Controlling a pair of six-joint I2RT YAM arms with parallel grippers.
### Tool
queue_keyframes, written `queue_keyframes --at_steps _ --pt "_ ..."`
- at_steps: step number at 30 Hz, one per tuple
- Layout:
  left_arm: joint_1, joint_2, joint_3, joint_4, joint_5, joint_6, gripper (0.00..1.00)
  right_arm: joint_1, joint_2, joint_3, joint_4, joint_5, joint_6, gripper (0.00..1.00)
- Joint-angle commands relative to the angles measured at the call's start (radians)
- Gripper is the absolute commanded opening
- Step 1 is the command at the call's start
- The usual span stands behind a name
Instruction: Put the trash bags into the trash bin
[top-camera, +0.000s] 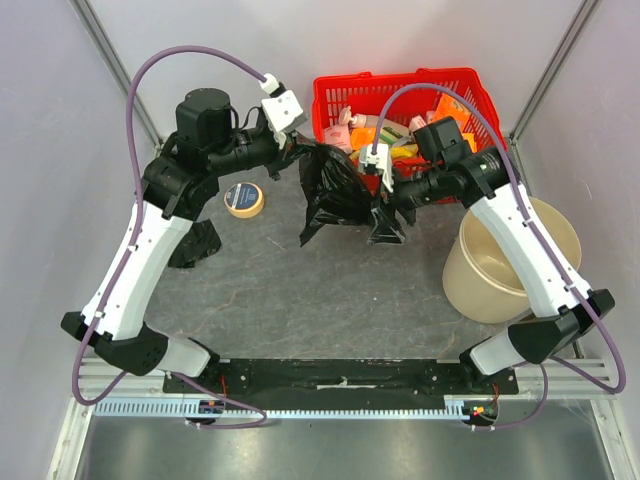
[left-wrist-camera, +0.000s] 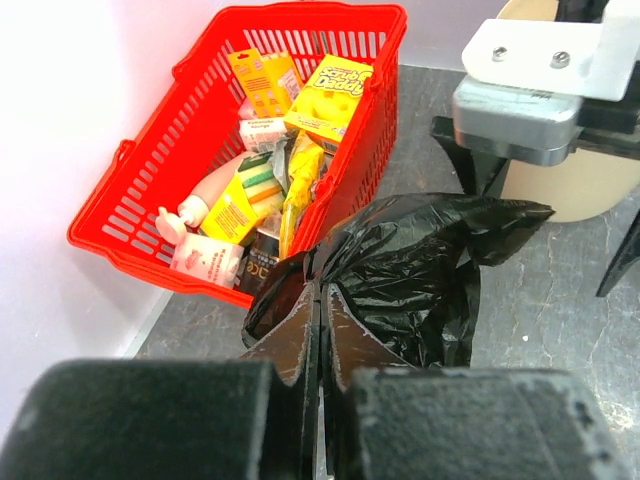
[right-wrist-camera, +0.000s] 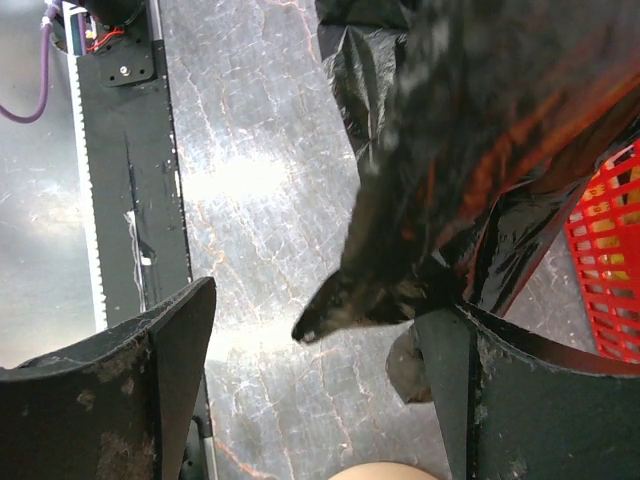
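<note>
Grey, marbled stone-look table (top-camera: 300, 290) stretches out ahead of me, walled in by pale panels, and both of my arms reach toward its far middle. My left pincer (left-wrist-camera: 322, 330) is pressed together on a fold of the black trash bag (top-camera: 335, 185); from that wrist I see the glossy film nipped between the two dark fingers (left-wrist-camera: 290, 345) and billowing out beyond them. My right pincer (right-wrist-camera: 320, 310) is spread wide, one finger to each side, with a pointed corner of the same bag hanging into the gap. I cannot tell whether either finger touches the film there. From above, the bag droops between my two wrists just in front of the red basket (top-camera: 345, 90), which is packed with yellow and pink packets. I cannot tell whether the bag's lower folds rest on the table. The trash bin (top-camera: 475, 285) stands upright at the right side, partly under my right forearm and well apart from the bag. A second trash bag (top-camera: 195, 243) lies crumpled on the table just beside my left forearm. A roll of tape (top-camera: 243, 199) lies flat between that arm and the held bag.
</note>
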Motion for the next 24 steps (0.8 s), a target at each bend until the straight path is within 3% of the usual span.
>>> queue_keyframes --at_steps 1,13,24 --pt "-0.003 0.000 0.031 0.012 -0.004 -0.064 0.02 0.015 0.009 0.003 0.138 0.040 0.059 0.87" --pt "-0.003 -0.034 0.013 -0.021 0.028 -0.017 0.02 0.019 -0.023 -0.008 0.233 0.246 0.040 0.82" --pt "-0.005 -0.052 -0.018 -0.025 0.007 0.025 0.02 0.019 -0.075 0.068 0.137 0.396 -0.026 0.75"
